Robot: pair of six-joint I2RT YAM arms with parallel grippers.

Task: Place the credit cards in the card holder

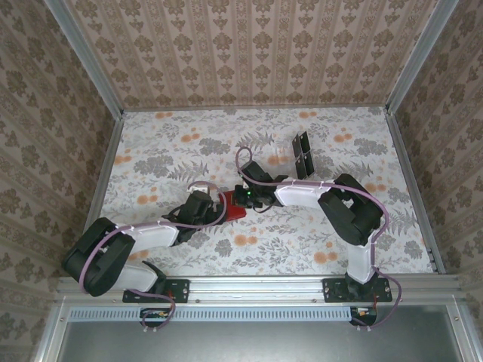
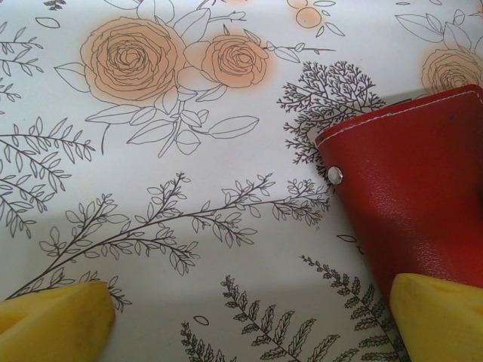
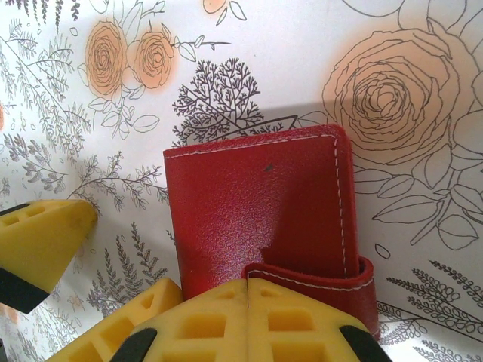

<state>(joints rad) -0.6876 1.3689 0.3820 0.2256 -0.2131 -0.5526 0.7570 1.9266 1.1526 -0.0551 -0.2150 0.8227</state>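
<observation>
Card holder point(image 3: 256, 204) lying closed on counter point(image 3: 264, 45); right tool point(image 3: 247, 320), pressing together, hiding its lower edge; left tool point(image 2: 249, 324) standing spread, partly cropped

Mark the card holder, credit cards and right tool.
card holder point(image 3: 256, 204), right wrist view, middle of red cover.
credit cards point(image 1: 306, 164), top external view, nearer dark card.
right tool point(image 3: 247, 288), right wrist view, seam between yellow fingertips.
</observation>
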